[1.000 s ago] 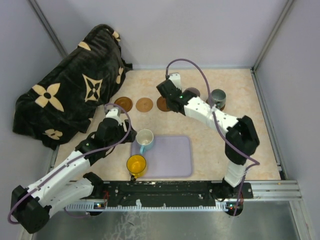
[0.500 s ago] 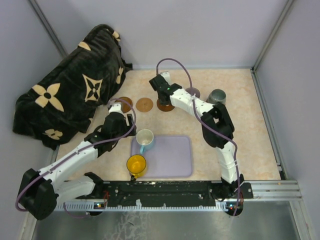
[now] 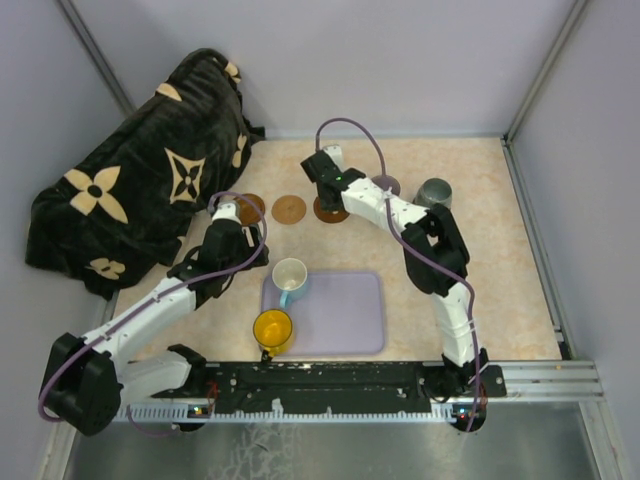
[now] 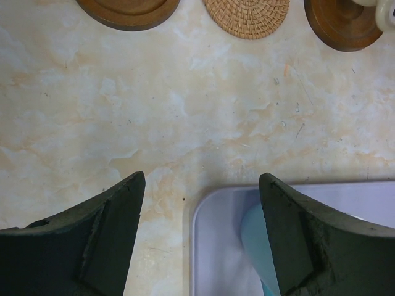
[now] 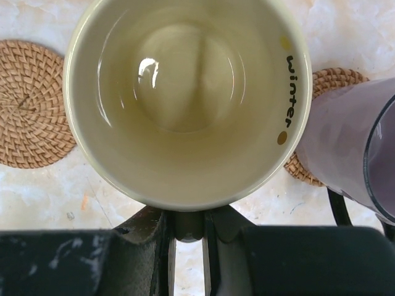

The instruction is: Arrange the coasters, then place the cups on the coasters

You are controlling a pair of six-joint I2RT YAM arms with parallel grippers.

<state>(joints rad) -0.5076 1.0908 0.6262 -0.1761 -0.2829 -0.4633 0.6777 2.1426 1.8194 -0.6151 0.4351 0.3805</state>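
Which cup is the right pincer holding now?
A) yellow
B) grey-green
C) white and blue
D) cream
D: in the right wrist view the cream cup fills the frame, with its handle pinched in the right pincer.

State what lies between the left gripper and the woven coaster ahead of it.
Left wrist view: only bare tabletop separates the left gripper from the woven coaster.
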